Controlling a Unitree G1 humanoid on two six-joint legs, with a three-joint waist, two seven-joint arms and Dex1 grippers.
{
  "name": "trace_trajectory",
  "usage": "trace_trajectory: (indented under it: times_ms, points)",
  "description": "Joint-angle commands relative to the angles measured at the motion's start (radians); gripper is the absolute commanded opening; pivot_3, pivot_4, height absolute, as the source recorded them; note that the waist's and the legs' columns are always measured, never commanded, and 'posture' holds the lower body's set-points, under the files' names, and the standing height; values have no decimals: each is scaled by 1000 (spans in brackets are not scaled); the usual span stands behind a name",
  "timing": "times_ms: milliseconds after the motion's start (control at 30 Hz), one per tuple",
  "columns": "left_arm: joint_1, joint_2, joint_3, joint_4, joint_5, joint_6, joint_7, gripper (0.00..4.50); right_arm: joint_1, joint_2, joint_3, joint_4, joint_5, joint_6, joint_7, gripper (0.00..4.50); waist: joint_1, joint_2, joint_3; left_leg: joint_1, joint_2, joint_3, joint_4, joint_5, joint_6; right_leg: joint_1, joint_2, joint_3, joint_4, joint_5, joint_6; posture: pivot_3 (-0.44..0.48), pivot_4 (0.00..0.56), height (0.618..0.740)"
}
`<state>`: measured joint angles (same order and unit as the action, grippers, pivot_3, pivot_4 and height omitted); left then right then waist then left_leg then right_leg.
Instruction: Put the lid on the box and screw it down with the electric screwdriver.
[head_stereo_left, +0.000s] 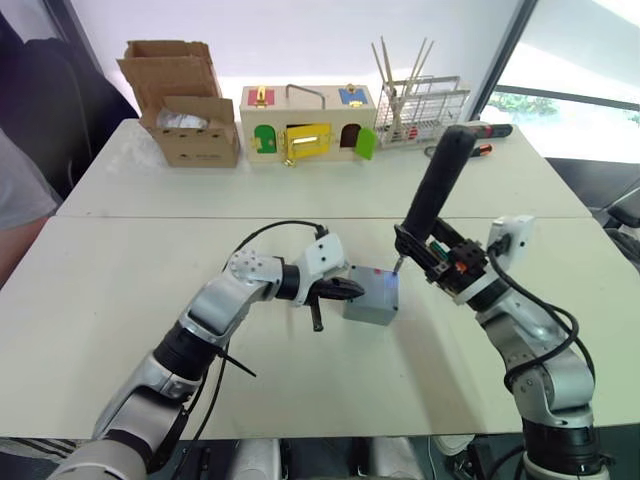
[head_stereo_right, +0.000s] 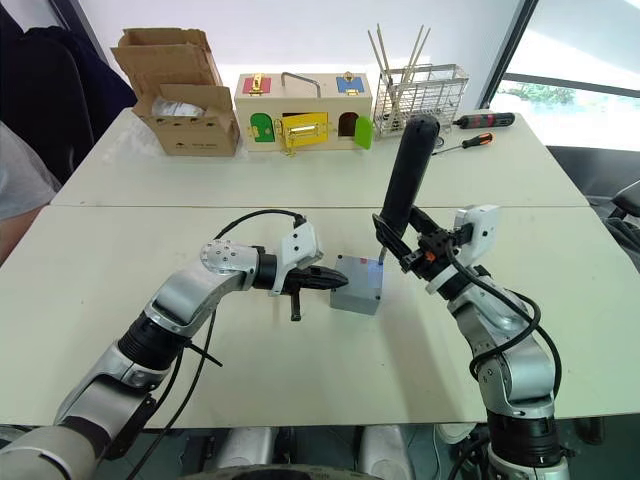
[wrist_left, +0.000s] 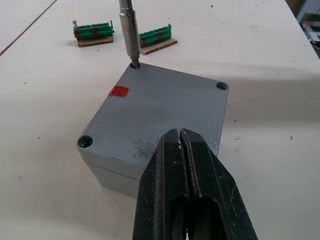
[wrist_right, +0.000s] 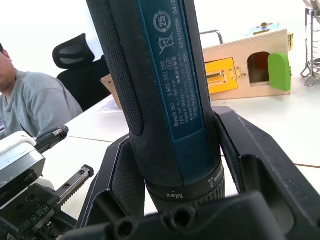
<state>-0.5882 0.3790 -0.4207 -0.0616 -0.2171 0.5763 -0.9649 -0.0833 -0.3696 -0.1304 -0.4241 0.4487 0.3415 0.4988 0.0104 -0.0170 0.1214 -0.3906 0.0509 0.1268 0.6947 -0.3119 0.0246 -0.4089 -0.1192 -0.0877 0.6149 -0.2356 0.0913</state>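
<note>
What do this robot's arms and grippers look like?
Both arms are jointed silver-grey metal with black sections and loose black cables. Each wrist carries a white block. The left gripper and right gripper each have two black fingers; red parts show near the right wrist.

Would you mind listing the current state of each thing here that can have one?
lid: seated on the box, closed.
box: upright on the table, covered.
electric screwdriver: tilted, bit in a corner screw hole.
left gripper: shut, at the box's side.
right gripper: shut on the electric screwdriver.
cardboard box: flaps open.
</note>
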Motion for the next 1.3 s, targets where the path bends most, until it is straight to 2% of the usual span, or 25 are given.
trace_trajectory:
  times_ms: [33, 800, 967, 1133, 1300]
  points:
    - [14, 5, -28, 3, 21, 10, -5, 0, 85, -1, 60, 122, -36, 61, 6, 1895, 0, 1, -1, 0, 0, 0, 0, 0, 0, 0, 0, 0, 0, 0, 0, 0, 150, 728]
    - [20, -9, -31, -3, 31, 6, -6, 0, 54, -7, 44, 176, -42, 13, -2, 1895, 1, 3, -7, 1, 0, -1, -2, -1, 1, -2, -3, -1, -4, -1, -1, 0, 150, 728]
    - [24, -23, -29, 3, 26, 3, -5, 0, -27, -22, -60, 118, 18, 4, -40, 1895, 4, 8, -2, 0, -1, -1, -3, -1, 1, -3, -5, -2, -5, -1, -1, 0, 150, 728]
    - [21, -37, -28, 23, 27, -7, -11, 0, -117, -101, -165, -25, 156, 118, -73, 1895, 6, 16, 10, -3, -6, 0, -2, -2, 3, -4, -11, -3, -4, 0, -1, 0, 150, 728]
    - [16, -43, -22, 36, 28, -21, -15, 0, -186, -169, -236, -87, 269, 222, -112, 1895, 4, 18, 14, -19, -8, 0, 2, -1, 4, -17, -10, -3, 0, 0, 0, 0, 150, 728]
